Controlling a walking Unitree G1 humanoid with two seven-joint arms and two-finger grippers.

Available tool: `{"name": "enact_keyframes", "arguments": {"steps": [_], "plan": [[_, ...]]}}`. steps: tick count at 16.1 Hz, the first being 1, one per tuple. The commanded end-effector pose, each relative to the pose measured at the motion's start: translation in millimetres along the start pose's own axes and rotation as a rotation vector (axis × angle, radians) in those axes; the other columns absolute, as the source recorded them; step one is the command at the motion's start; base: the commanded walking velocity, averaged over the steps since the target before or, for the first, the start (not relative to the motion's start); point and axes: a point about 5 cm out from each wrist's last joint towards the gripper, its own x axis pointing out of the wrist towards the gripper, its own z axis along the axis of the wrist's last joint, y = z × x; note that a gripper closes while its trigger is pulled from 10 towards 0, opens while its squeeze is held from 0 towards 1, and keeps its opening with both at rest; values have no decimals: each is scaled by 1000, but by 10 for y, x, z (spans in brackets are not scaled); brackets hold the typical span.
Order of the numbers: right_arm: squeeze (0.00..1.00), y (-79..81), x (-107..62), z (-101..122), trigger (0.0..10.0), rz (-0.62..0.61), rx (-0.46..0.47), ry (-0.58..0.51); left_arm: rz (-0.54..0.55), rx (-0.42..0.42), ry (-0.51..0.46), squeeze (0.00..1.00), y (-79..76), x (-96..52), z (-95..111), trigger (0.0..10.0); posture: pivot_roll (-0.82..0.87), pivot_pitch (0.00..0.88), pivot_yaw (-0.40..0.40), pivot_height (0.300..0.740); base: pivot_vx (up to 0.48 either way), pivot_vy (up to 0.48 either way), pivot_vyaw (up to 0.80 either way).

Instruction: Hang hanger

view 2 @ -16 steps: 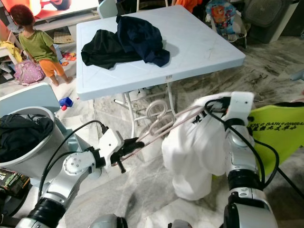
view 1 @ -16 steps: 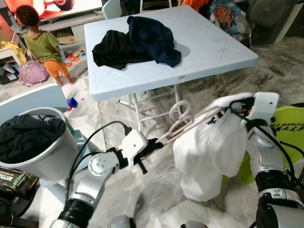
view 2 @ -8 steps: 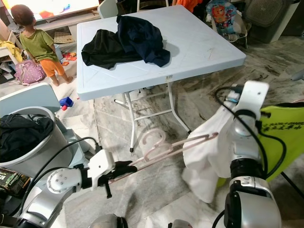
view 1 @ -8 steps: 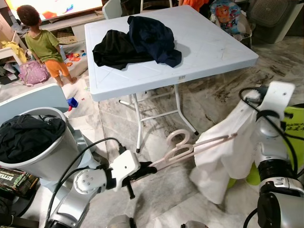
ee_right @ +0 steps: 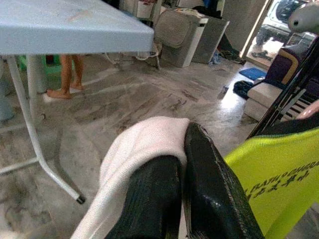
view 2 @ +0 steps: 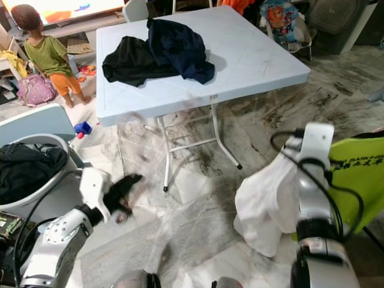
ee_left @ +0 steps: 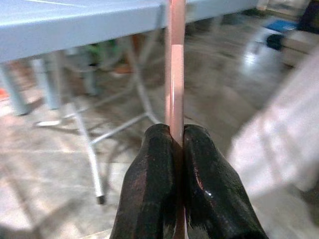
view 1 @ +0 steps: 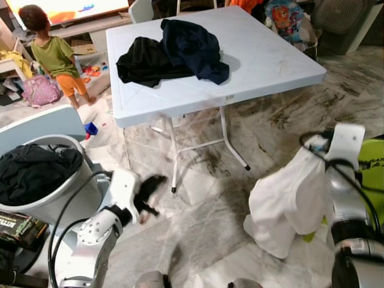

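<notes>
- Between the two black fingers (ee_left: 149, 194) of the left gripper (ee_left: 174, 144), in the left wrist view, a pink hanger (ee_left: 175, 64) bar is pinched tight and runs straight out beyond the tips toward the table edge.
- From the head views the left gripper (view 1: 147, 191) is a blur low at the robot's left, over the marble floor (view 1: 198, 222) just beside the near table leg (view 1: 173, 157); the hanger itself cannot be made out there.
- Its silver left arm (view 1: 96, 237) is bent at the elbow, forearm reaching forward and up from beside the laundry basket (view 1: 57, 201).
- At the robot's right, the right arm (view 1: 343, 192) stands nearly upright, wrist topmost.
- The right gripper (ee_right: 182, 149) has its fingers closed on a fold of the white garment (view 1: 287, 204), which hangs down from the grip in a loose bundle toward the floor, well apart from the left gripper.
- A lime-green fabric with black print (view 2: 354, 180) lies just behind that arm.
- Farther off, the pale blue folding table (view 1: 270, 60) carries a black garment (view 1: 144, 63) and a navy garment (view 1: 195, 48), overlapping.
- The basket holds dark clothes (view 1: 33, 171).
- A child (view 1: 54, 54) stands beyond the table's far left corner, near scattered toys.
</notes>
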Motion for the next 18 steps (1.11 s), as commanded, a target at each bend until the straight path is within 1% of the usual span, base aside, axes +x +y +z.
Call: {"name": "enact_keyframes", "arguments": {"steps": [1, 2, 4, 5, 6, 7, 8, 10, 12, 14, 18], "plan": [[0, 51, -18, 236, 0, 65, 17, -119, 88, 21, -34, 0, 55, 46, 114, 7294, -53, 0, 25, 740, 0, 0, 0], [0, 119, -97, 306, 0, 144, 29, -174, 120, 11, -73, 0, 43, 98, 205, 9843, -50, 0, 22, 740, 0, 0, 0], [0, 203, -204, 413, 0, 241, 57, -246, 123, -31, -112, 0, 31, 152, 295, 10000, -51, 0, 29, 740, 0, 0, 0], [0, 242, -306, 545, 0, 284, 42, -326, 130, -28, -126, 0, 39, 183, 322, 10000, -53, 0, 31, 740, 0, 0, 0], [0, 279, -361, 633, 902, 309, 68, -357, 135, -26, -148, 0, 40, 200, 357, 10000, -56, 0, 33, 740, 0, 0, 0], [0, 317, -410, 708, 9451, 339, 90, -376, 144, -32, -173, 0, 38, 220, 413, 10000, -58, 0, 35, 740, 0, 0, 0], [0, 353, -441, 756, 10000, 355, 114, -385, 150, -35, -185, 0, 31, 244, 454, 10000, -56, 0, 35, 740, 0, 0, 0], [0, 425, -524, 795, 10000, 412, 128, -412, 155, -35, -196, 0, 7, 283, 479, 10000, -57, 0, 27, 740, 0, 0, 0], [0, 451, -554, 784, 10000, 415, 162, -390, 162, -42, -204, 0, 10, 306, 478, 10000, -61, 0, 21, 740, 259, 0, 0], [0, 484, -579, 835, 10000, 416, 136, -390, 159, -46, -211, 0, -3, 347, 489, 10000, -63, 0, 21, 740, 296, 0, 0], [0, 484, -579, 835, 10000, 416, 136, -390, 159, -46, -211, 0, -3, 347, 489, 10000, -63, 0, 21, 740, 300, 0, 0]]}}
